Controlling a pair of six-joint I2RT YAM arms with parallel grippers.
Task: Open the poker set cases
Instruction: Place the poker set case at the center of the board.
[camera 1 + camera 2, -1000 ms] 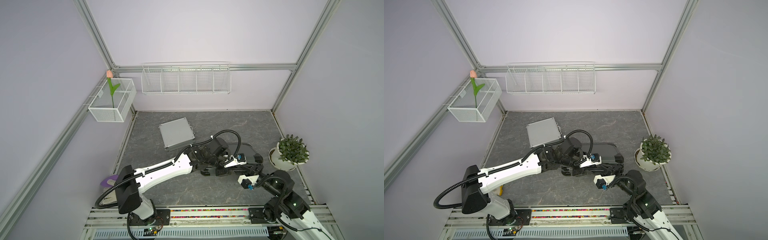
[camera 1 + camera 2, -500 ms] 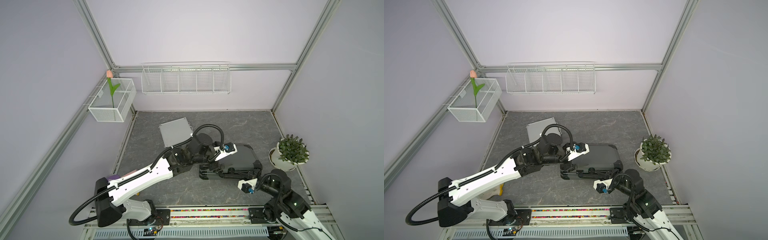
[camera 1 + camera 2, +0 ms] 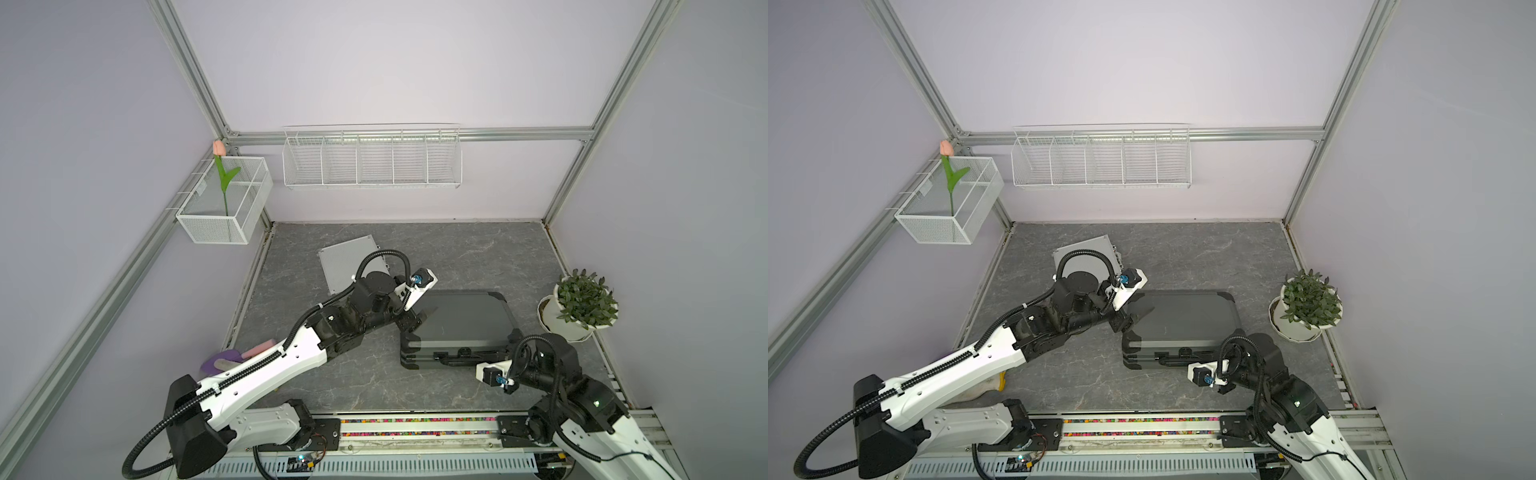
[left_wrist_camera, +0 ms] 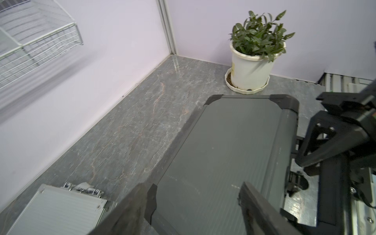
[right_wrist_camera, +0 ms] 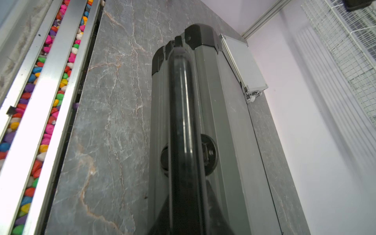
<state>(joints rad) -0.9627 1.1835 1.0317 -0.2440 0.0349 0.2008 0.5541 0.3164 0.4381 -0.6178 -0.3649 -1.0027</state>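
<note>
On table (image 3: 457, 249), dark case (image 3: 465, 320) lies crosswise; right end effector (image 3: 467, 357) clamps nearside handle (image 5: 182, 101), left end effector (image 3: 420, 321) apart.

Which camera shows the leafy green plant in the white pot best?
Left wrist view: the leafy green plant in the white pot appears large, side-on, saucer included. Both top views show it small from above; the right wrist view misses it.

Left arm (image 3: 266, 370) stretched forward, wrist angled downward. Left end effector (image 4: 193, 185): 2 fingers (image 4: 138, 203) spread wide. Right arm (image 3: 582, 399) folded low, forearm turned inward. Right end effector (image 3: 451, 358): jaws closed, lying level, nearer the base than the left end effector.
</note>
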